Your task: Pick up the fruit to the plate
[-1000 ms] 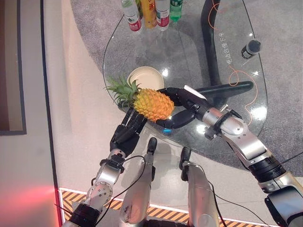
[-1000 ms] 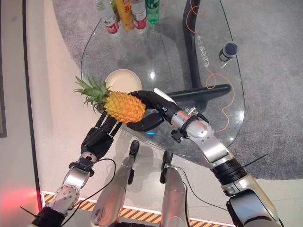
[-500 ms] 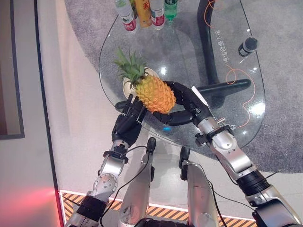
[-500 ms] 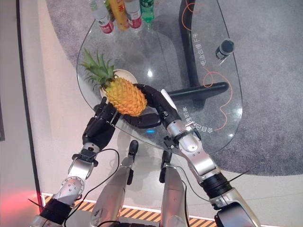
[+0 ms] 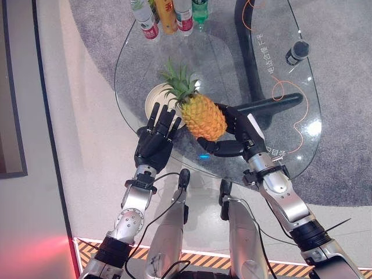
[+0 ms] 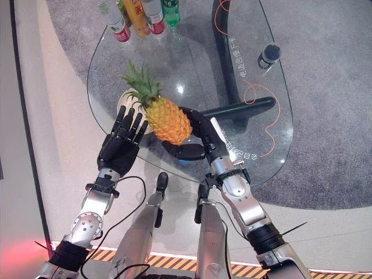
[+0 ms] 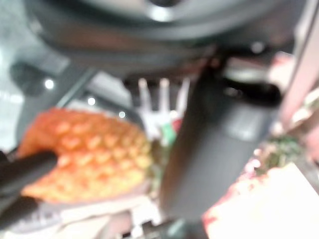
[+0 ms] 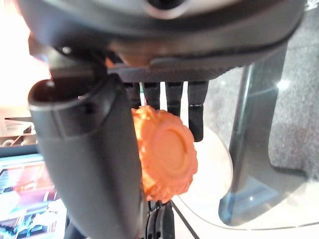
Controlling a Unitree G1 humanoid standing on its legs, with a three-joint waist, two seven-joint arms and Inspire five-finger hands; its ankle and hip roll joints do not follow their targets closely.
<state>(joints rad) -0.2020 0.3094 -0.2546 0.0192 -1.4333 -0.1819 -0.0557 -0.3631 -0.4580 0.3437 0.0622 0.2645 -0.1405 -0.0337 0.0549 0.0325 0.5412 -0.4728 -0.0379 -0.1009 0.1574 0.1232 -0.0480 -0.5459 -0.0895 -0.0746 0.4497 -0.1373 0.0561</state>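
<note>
Your right wrist view gives you something the head views cannot: the flat, round orange base of the fruit, gripped between the thumb and the row of fingers, with the pale plate lying past it on the glass. Your left wrist view shows the fruit's scaly side beyond the left thumb, with no contact visible.

From above, you see the orange-yellow pineapple with a spiky green crown [image 5: 200, 113] held clear of the oval glass counter [image 5: 273, 145], tilted so the crown leans toward the far left. Your right hand [image 5: 235, 136] is curled round its body from the right and near side, grasping it. Your left hand [image 5: 154, 142] sits just to the left of the fruit with its fingers spread straight, released and holding nothing.

The round cream plate [image 5: 154, 102] rests on the counter at its left side, with the crown of the pineapple above its right rim. Nothing seems to lie on it.

At the far edge of the counter stands a cluster of plastic bottles [image 5: 168, 14], and a dark cylindrical container stands at the far right, with an orange cable [image 5: 288, 96] looping by it.
</note>
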